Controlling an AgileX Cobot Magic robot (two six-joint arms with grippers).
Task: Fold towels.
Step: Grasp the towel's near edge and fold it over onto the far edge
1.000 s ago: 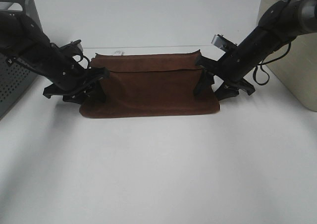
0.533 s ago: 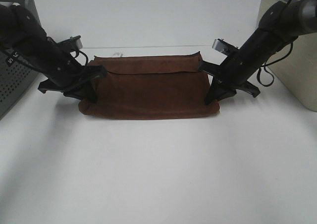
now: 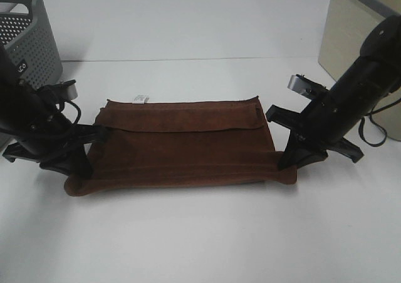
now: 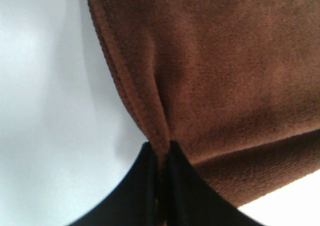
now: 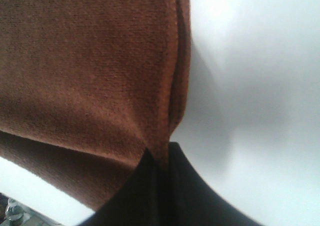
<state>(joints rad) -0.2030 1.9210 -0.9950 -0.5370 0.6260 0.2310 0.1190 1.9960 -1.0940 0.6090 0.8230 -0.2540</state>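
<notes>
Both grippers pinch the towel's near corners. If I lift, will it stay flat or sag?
Likely floppy: the towel puckers where the left gripper pinches it. Probably sags between that and the right gripper. Napped pile should resist slipping.

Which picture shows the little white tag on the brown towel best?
The exterior high view: only there the small white tag shows, at the far edge of the dark reddish-brown terry towel. Both wrist views show no tag, just brown cloth pinched by the left gripper and the right gripper.
</notes>
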